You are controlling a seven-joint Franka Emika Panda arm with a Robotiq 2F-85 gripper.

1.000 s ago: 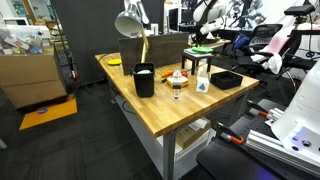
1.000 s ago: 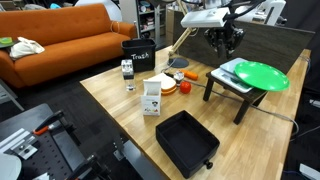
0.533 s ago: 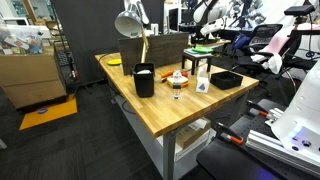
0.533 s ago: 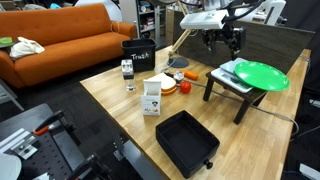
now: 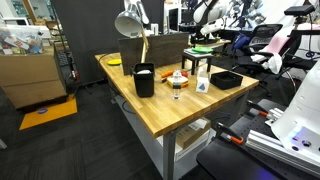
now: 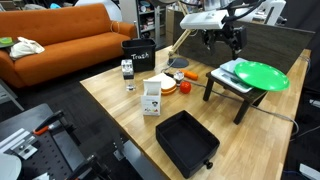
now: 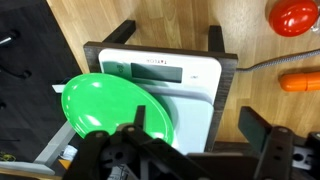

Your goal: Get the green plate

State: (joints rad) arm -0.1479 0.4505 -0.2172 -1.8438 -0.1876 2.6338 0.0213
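The green plate (image 6: 259,74) is round, thin and lime green. It lies on a white flat scale (image 6: 233,72) on top of a small dark stand (image 6: 238,99) at the table's far side. In the wrist view the green plate (image 7: 108,104) overhangs the scale (image 7: 180,85) on the left. My gripper (image 6: 226,39) hangs above the stand, apart from the plate, with its jaws spread and nothing between them. From the wrist, the gripper (image 7: 200,132) shows one finger over the plate's right edge and one beyond the stand. In an exterior view the plate (image 5: 203,49) is a small green sliver.
A black square tray (image 6: 187,141) sits near the table's front edge. A white carton (image 6: 152,97), a red tomato (image 6: 185,88), a small bottle (image 6: 128,70) and a black bin (image 6: 139,54) stand mid-table. An orange sofa (image 6: 60,35) is behind.
The jaws have spread from partly closed to wide apart. The gripper has stayed almost in place above the stand; the plate has not moved.
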